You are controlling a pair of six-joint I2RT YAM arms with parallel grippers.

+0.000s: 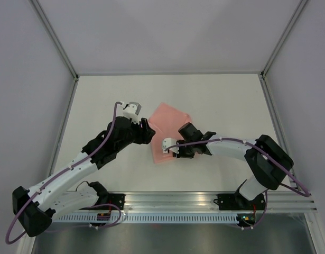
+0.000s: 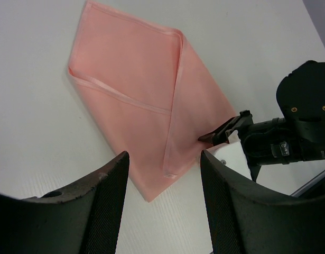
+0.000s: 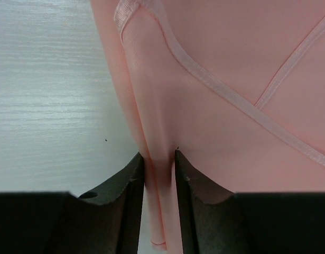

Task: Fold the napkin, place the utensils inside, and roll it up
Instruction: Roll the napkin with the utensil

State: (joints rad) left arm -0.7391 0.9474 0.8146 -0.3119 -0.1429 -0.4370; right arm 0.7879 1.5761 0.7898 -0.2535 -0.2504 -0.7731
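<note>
Salmon-pink cloth is bunching into a thin ridge between the right jaws, which are clenching on the near edge of the napkin (image 3: 220, 106). Judging by that pinch, the grip is there to lift this edge and carry it over for another fold. Just beyond, the rest of the napkin is lying flat on the surface (image 1: 99, 100) between the two arms, folded into a hemmed packet with one flap crossing another. The left jaws are hanging released just beside its left corner, raised off the surface and gripping nothing, probably waiting to pin or take a corner. No utensils are showing anywhere. Farther out, the white surface is running to pale grey wall panels (image 1: 167, 32), with metal frame posts (image 1: 54, 37) bounding them.
</note>
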